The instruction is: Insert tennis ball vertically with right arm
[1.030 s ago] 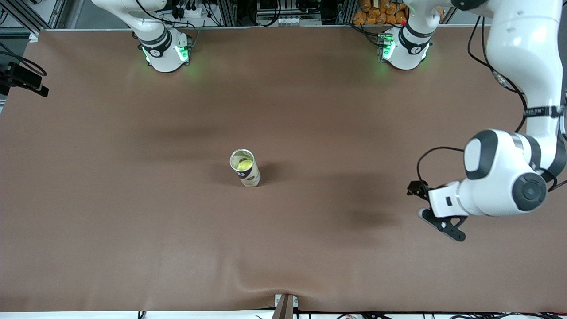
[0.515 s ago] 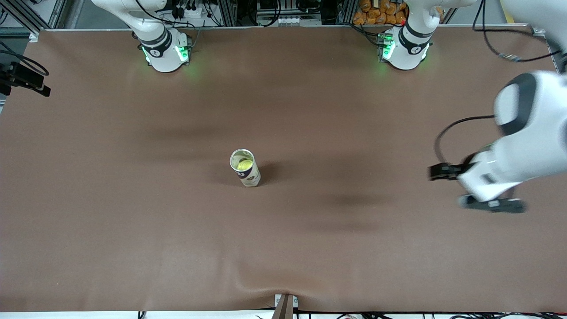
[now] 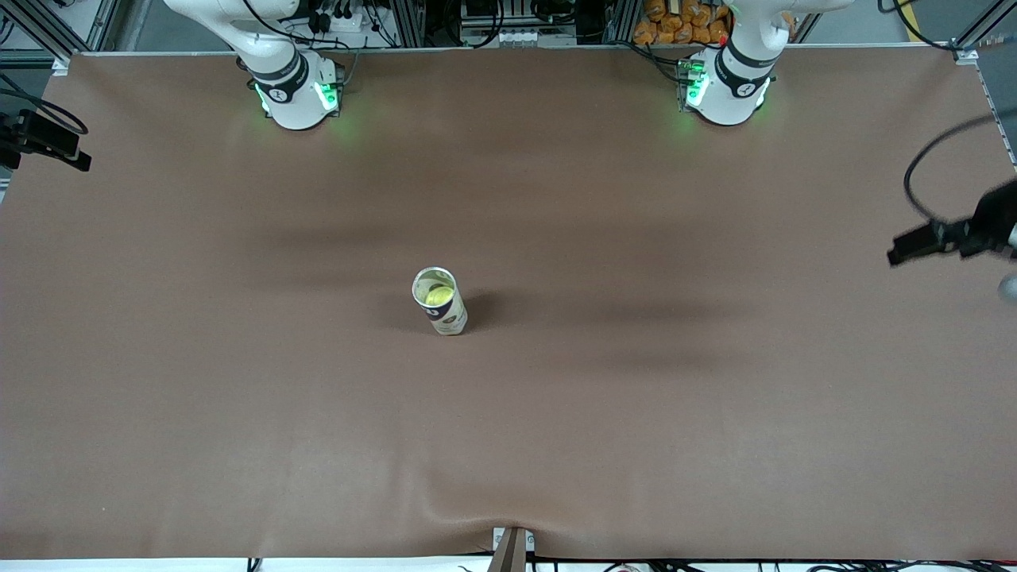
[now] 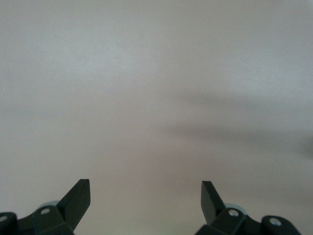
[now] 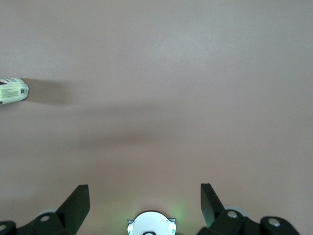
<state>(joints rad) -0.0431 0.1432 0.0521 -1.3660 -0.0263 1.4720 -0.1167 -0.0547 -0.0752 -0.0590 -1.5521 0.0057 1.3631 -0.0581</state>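
Observation:
A tube can point(image 3: 446, 314) stands upright in the middle of the brown table, open end up. A yellow-green tennis ball point(image 3: 436, 295) sits inside it. The can also shows at the edge of the right wrist view point(image 5: 12, 91). My right gripper point(image 5: 145, 187) is open and empty, high over the table above its own base point(image 5: 150, 224); it shows at the left edge of the front view. My left gripper point(image 4: 145, 184) is open and empty over bare table. Only a dark part of the left hand point(image 3: 945, 237) shows at the table's edge, at the left arm's end.
The right arm's base point(image 3: 298, 95) and the left arm's base point(image 3: 727, 91) stand along the table's edge farthest from the front camera, both lit green. The brown cloth point(image 3: 238, 397) covers the whole table.
The left arm has swung up and away from the table's middle toward its own end, and now mostly lies out of the front view. The can and ball have not moved.

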